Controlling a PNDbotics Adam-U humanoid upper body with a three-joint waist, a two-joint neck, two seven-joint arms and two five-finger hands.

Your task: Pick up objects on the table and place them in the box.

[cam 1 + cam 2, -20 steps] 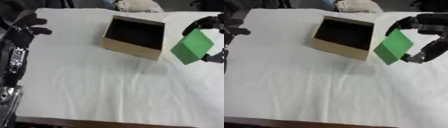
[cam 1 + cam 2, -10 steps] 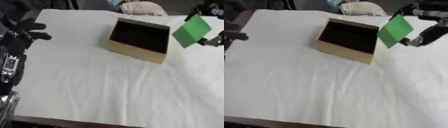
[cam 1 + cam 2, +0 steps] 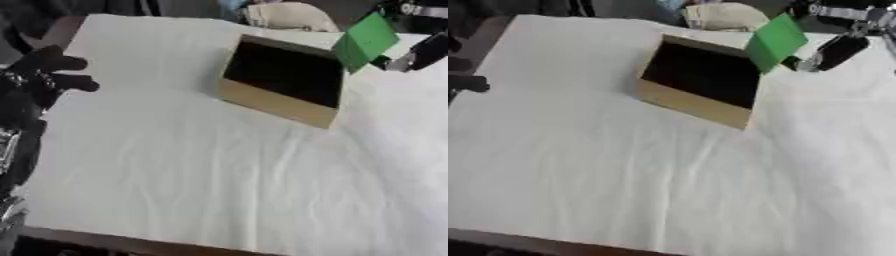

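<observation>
A green block (image 3: pixel 773 41) hangs tilted in the air over the right far corner of the cardboard box (image 3: pixel 682 102). My right hand (image 3: pixel 833 50) is shut on the green block, thumb below and fingers above it. The box is open at the top, dark inside, and nothing shows in it. My left hand (image 3: pixel 48 72) hovers at the left edge of the table with its fingers spread, holding nothing.
A white cloth (image 3: pixel 219 170) covers the table. A pale rounded object (image 3: pixel 284 15) lies at the far edge behind the box. The table's wooden front edge (image 3: pixel 131 242) shows at the bottom.
My right hand has carried the green block leftward, from beside the box's right wall to above its far right corner. The camera has also shifted.
</observation>
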